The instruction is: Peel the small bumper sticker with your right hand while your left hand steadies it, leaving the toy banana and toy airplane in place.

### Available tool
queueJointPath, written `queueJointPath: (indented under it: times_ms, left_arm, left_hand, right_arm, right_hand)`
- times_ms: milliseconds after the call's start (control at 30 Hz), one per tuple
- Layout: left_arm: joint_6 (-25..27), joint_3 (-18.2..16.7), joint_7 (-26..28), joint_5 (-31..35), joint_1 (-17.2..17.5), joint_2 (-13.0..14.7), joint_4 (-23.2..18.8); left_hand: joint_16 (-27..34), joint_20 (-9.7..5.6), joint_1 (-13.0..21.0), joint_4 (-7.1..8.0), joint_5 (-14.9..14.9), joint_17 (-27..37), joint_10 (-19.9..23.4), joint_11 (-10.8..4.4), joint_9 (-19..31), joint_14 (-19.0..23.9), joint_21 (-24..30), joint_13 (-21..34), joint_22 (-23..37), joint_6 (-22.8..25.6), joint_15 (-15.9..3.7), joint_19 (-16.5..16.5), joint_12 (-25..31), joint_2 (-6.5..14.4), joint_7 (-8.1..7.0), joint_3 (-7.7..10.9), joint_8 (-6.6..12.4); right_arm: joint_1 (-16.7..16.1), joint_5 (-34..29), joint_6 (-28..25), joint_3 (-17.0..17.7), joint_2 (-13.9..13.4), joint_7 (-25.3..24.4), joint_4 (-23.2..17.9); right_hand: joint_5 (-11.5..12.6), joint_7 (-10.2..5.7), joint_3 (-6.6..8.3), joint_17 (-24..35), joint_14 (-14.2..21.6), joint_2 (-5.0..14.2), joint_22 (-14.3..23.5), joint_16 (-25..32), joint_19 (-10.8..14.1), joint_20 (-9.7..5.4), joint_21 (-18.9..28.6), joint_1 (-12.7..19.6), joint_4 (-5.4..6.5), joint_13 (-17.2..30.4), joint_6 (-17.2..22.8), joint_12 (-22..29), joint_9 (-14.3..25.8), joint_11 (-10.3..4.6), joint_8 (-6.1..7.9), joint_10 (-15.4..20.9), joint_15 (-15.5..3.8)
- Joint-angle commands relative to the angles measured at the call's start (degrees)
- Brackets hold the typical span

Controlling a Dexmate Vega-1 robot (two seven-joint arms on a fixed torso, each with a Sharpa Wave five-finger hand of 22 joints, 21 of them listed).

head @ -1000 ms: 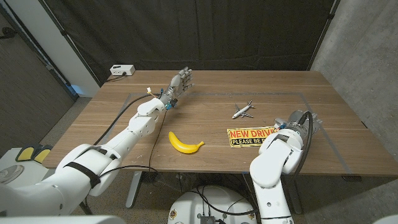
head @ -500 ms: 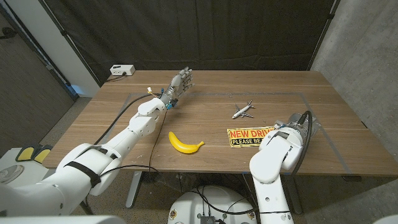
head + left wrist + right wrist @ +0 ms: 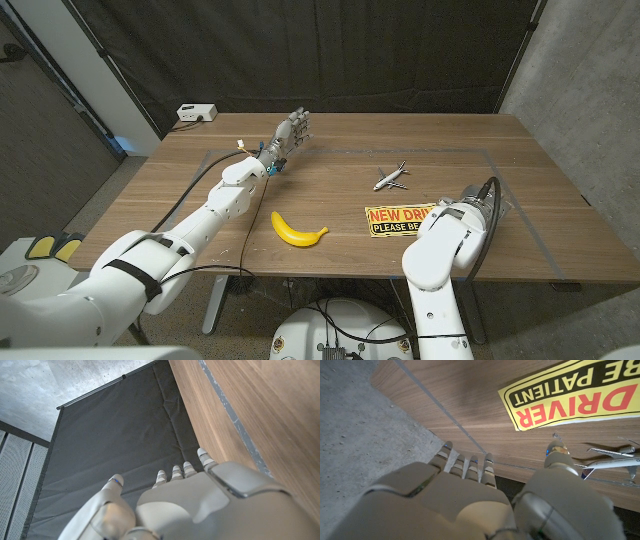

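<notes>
Head view: we find the bumper sticker (image 3: 403, 220) lying flat near the front edge of the table (image 3: 340, 140), its long axis running side to side across the robot's front. The toy banana (image 3: 298, 230) lies well to its left; the toy airplane (image 3: 390, 177) sits just behind it, apart from it. The right hand (image 3: 478, 205) is at the sticker's right end, largely hidden by its own forearm, so we cannot tell here whether it touches the sticker. The left hand (image 3: 293, 132) stands upright far back on the table, well apart from the sticker, fingers apart and holding nothing.

Left wrist view: the left hand (image 3: 200, 505) shows spread fingers against the dark curtain, with nothing in its grasp.

Right wrist view: the right hand (image 3: 485, 505) hangs with fingers extended and released, nothing held. The sticker (image 3: 575, 400) lies just beyond its fingertips, a corner pointing toward them, with the airplane (image 3: 612, 457) near the thumb.

We judge the right hand far nearer; the left must cross the table before steadying can begin.
</notes>
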Motion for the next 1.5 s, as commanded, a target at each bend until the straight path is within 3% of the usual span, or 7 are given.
queueJointPath:
  times_ms: [33, 533, 867, 1500]
  left_arm:
    - [0.31, 0.00, 0.21, 0.03, 0.33, 0.38, -0.72]
    - [0.92, 0.05, 0.64, 0.10, 0.81, 1.01, -2.11]
    - [0.87, 0.17, 0.40, 0.09, 0.63, 0.85, -1.86]
    - [1.25, 0.12, 1.12, 0.21, 1.03, 1.36, -2.97]
  left_hand:
    - [-0.03, -0.03, -0.06, -0.20, 0.21, 0.13, -0.07, -0.01, 0.29, -0.44, -0.24, 0.11, 0.25, 0.19, 0.54, 0.02, -0.19, 1.54, 0.10, 0.37, 0.32]
    - [-0.06, -0.04, -0.08, -0.19, 0.21, 0.14, -0.11, -0.08, 0.29, -0.48, -0.36, 0.11, 0.26, 0.19, 0.44, 0.07, -0.22, 1.54, 0.11, 0.37, 0.31]
    - [-0.06, -0.03, -0.09, -0.19, 0.21, 0.13, -0.10, -0.06, 0.29, -0.50, -0.45, 0.11, 0.26, 0.17, 0.45, 0.07, -0.22, 1.54, 0.10, 0.37, 0.29]
    - [-0.08, -0.09, -0.09, -0.20, 0.21, 0.13, -0.13, -0.07, 0.29, -0.53, -0.58, 0.11, 0.27, 0.21, 0.43, 0.14, -0.25, 1.53, 0.11, 0.37, 0.30]
  right_arm:
    - [2.37, 0.10, 1.47, 1.46, -0.17, 6.91, 1.33]
    - [4.39, -3.47, -0.16, 2.93, 0.31, 11.60, 5.22]
    - [4.76, -5.25, -0.65, 4.11, 1.50, 13.11, 6.62]
    - [6.20, -4.18, -1.05, 6.17, 0.79, 15.65, 8.81]
  right_hand:
    - [0.68, 0.11, -0.36, 0.17, 0.69, 0.07, 0.09, 0.65, 0.69, -0.35, 0.66, 0.89, -0.10, 0.32, 0.03, 0.04, 0.12, -0.23, -0.04, 0.19, -0.23]
    - [1.58, -0.02, -0.96, 0.44, -1.72, 0.30, 0.11, -0.23, -1.01, 0.03, -0.13, 1.74, 0.31, 0.38, -2.04, -0.63, 0.15, -0.16, -0.83, -1.81, 0.15]
    - [2.03, 0.22, -0.92, 0.43, -1.63, 0.66, 0.12, -0.17, -1.15, -0.08, -0.18, 2.83, 0.16, 0.40, -2.05, -0.53, 0.17, -0.45, -0.74, -1.77, -0.09]
    - [2.74, 0.28, -1.13, 0.56, -0.75, 1.42, 0.14, 0.26, -0.58, -0.23, 0.06, 4.18, 0.37, 0.42, -0.17, 0.01, 0.20, -0.44, -0.02, -0.61, -0.36]
